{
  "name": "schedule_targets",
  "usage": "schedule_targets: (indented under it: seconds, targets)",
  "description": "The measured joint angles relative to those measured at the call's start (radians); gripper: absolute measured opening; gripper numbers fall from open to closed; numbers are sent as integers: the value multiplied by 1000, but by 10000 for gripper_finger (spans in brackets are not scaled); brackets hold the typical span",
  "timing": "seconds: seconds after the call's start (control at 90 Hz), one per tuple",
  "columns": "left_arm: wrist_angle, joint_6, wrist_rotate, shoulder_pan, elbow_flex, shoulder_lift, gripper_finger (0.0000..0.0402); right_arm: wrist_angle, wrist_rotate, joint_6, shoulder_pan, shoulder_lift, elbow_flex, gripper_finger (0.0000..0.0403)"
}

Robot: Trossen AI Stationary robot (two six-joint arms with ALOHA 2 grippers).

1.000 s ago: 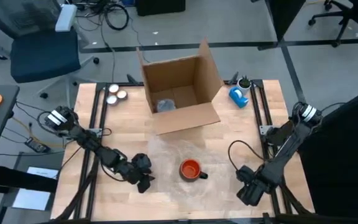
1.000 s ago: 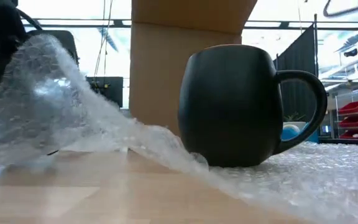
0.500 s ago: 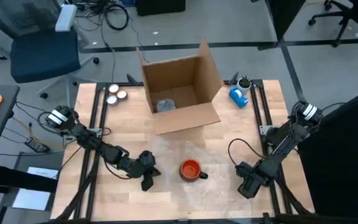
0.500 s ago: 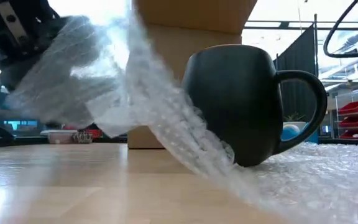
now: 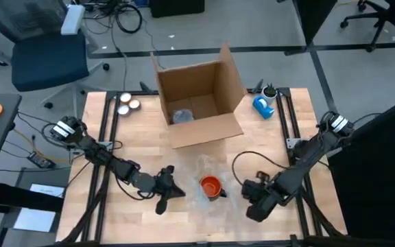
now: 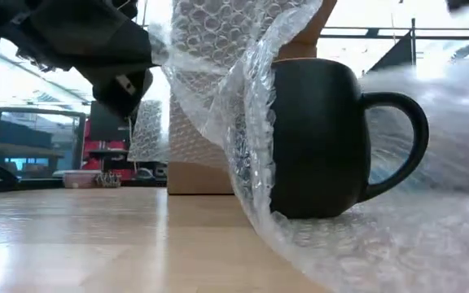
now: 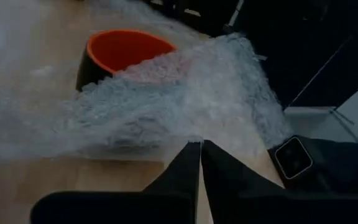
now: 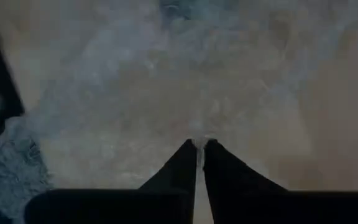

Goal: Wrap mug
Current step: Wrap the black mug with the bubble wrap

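Two arms work the bubble wrap (image 6: 243, 122) from either side so it folds over the mug (image 5: 211, 186) mid-table, left gripper (image 5: 169, 193) and right gripper (image 5: 255, 195) each pinched shut on an edge.

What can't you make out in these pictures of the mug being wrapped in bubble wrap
- Mug: in the low view its left side is covered by the lifted bubble wrap.
- Left gripper: in the low view it is cut off by the top edge.
- Right gripper: in its wrist view the wrap pinched at its tips is a blur; the mug does not show.
- Cardboard box: the grey item inside is too small to identify in the high view.
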Motion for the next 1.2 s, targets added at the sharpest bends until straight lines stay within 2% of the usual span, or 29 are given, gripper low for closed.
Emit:
schedule_targets:
  seconds: [0.178, 0.356, 0.544, 0.633, 0.811, 0.989, 1.2]
  targets:
    - [6, 7, 26, 3, 0, 0, 0, 3, 108, -209, -60, 0, 113, 0]
    - [26, 31, 59, 3, 0, 0, 0, 80, 169, -363, -128, -1, 137, 0]
    - [53, 55, 60, 3, 0, 0, 0, 222, 162, -524, -191, 0, 137, 0]
    - [91, 78, 55, 3, 0, 0, 0, 273, 127, -580, -213, 0, 137, 0]
    - [137, 107, 50, 3, 0, -1, 0, 288, 85, -627, -241, 4, 137, 0]
    - [135, 108, -6, 3, 0, -1, 0, 316, 74, -678, -252, 26, 137, 0]
    - [160, 130, -24, 3, 0, -1, 0, 387, -15, -734, -264, 106, 138, 0]
